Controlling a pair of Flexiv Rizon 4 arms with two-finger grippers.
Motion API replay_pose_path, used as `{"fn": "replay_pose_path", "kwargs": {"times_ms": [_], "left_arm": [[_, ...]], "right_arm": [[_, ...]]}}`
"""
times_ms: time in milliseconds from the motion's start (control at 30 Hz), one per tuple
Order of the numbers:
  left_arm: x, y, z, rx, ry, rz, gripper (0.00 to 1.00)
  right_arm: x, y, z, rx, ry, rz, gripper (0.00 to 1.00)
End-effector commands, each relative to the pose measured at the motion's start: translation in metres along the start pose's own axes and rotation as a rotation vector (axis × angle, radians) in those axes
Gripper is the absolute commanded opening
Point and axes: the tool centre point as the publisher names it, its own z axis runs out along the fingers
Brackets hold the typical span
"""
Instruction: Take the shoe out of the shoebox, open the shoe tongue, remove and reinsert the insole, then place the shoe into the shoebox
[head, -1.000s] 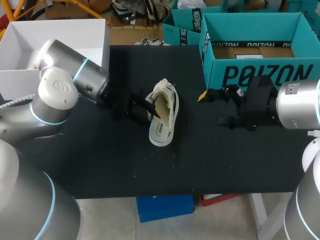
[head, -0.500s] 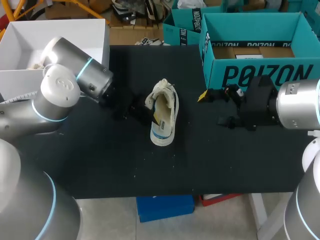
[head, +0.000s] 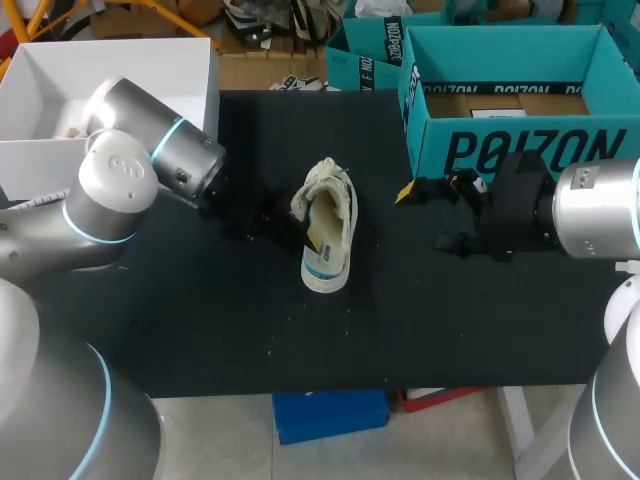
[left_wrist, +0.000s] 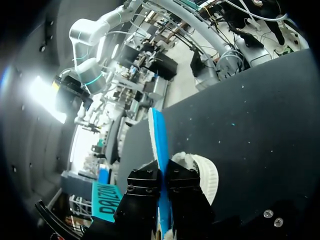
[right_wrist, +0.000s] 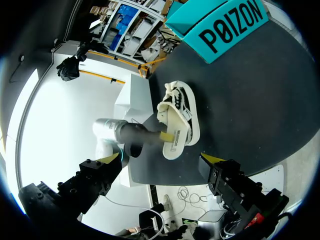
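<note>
A white sneaker (head: 328, 235) lies on the black table, heel toward the front edge. My left gripper (head: 308, 237) reaches into its opening from the left and is shut on the insole (left_wrist: 159, 135), a thin white sheet with a blue underside that stands on edge between the fingers. In the left wrist view the sneaker's white side (left_wrist: 204, 174) lies just beside the left gripper (left_wrist: 163, 176). My right gripper (head: 428, 216) hovers open to the right of the sneaker, holding nothing. In the right wrist view the sneaker (right_wrist: 184, 111) and insole (right_wrist: 176, 137) lie ahead of the right gripper (right_wrist: 160, 161).
The teal shoebox (head: 512, 152) stands open at the back right, close behind my right gripper. A white box (head: 110, 72) sits at the back left behind my left arm. Bare black tabletop (head: 300, 340) stretches in front of the sneaker.
My left gripper closed on the insole inside the sneaker and tipped it up on edge, so its blue side shows. The sneaker shifted slightly. The right arm stayed still.
</note>
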Motion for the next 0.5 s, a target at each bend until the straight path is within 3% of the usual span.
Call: {"fn": "replay_pose_path", "kwargs": {"times_ms": [33,500], "left_arm": [[0.003,0.002,0.003,-0.01,0.0,-0.003,0.0],[0.003,0.021,-0.003,-0.081,0.011,-0.001,0.0]], "right_arm": [[0.0,0.0,0.001,0.0,0.0,0.0,1.0],[0.0,0.0,0.001,0.0,0.0,0.0,1.0]]}}
